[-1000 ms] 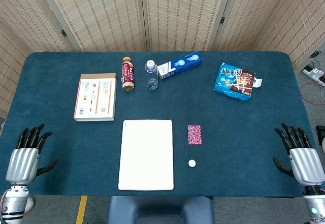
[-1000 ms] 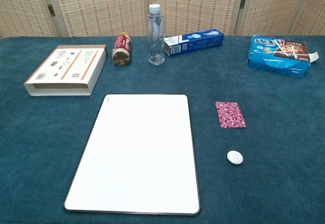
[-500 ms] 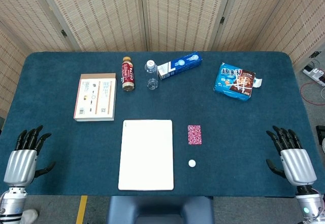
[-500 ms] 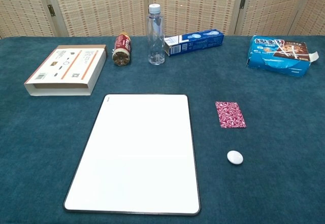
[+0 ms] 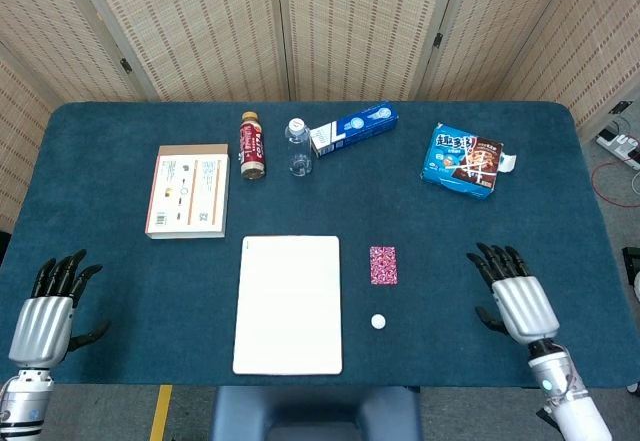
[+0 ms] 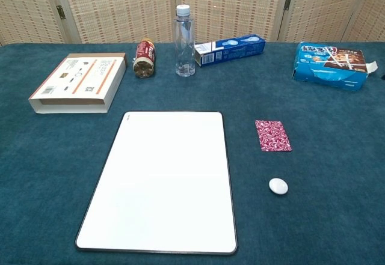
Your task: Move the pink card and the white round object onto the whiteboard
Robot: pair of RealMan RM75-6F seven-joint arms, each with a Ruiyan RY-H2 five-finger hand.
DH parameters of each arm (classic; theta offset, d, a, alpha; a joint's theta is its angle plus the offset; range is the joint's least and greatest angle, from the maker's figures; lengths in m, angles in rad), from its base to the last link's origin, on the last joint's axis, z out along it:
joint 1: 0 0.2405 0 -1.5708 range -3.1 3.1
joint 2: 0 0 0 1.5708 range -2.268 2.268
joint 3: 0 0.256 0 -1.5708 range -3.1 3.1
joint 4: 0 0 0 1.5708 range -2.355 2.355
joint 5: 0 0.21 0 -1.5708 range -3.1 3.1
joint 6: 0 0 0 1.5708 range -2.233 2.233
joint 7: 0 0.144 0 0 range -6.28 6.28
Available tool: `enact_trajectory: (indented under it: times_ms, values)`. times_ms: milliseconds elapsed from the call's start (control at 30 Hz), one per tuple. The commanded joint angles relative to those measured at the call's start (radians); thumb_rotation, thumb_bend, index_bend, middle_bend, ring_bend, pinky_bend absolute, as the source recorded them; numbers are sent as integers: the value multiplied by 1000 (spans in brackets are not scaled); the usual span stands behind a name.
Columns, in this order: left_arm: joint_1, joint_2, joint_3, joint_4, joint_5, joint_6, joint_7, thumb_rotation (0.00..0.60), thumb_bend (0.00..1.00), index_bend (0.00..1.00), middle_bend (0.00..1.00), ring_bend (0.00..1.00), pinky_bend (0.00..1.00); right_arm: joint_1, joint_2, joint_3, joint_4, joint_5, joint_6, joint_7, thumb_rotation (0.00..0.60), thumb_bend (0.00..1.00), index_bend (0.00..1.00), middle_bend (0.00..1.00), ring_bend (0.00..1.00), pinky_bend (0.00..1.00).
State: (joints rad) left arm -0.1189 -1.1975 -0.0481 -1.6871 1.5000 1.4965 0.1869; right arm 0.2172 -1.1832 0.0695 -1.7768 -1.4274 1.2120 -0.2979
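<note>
One pink card lies at mid-frame just right of the single whiteboard, with one white round object below it, both on the cloth. Two hands show: the right hand at lower right and the left hand at lower left, each empty with fingers spread. Along the top sit two bottles, a blue box, a snack pack and a flat carton.
</note>
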Motion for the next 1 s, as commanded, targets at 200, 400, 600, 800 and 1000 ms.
enact_trajectory:
  times_ms: [200,400,600,800,1000]
  values:
    - [10,4,6,17,11,14,-30,600,223,217,90,103,0,172,-77,70,-48,184,-206,-133,600,249,116,59,9,0]
    - [21,8,9,27,10,23,-46,600,224,216,90,103,0,258,-145,97,-31,321,-247,-238,600,244,155,53,0,0]
    - [21,10,10,29,15,21,-55,600,224,216,91,103,0,349,-207,116,-10,482,-266,-347,600,243,155,34,0,0]
    - [19,8,12,33,21,17,-55,600,224,216,90,103,0,415,-265,124,6,642,-216,-435,600,242,155,16,20,0]
    - [17,5,12,37,26,15,-58,600,224,217,91,103,0,471,-313,126,46,769,-195,-475,600,242,155,7,13,0]
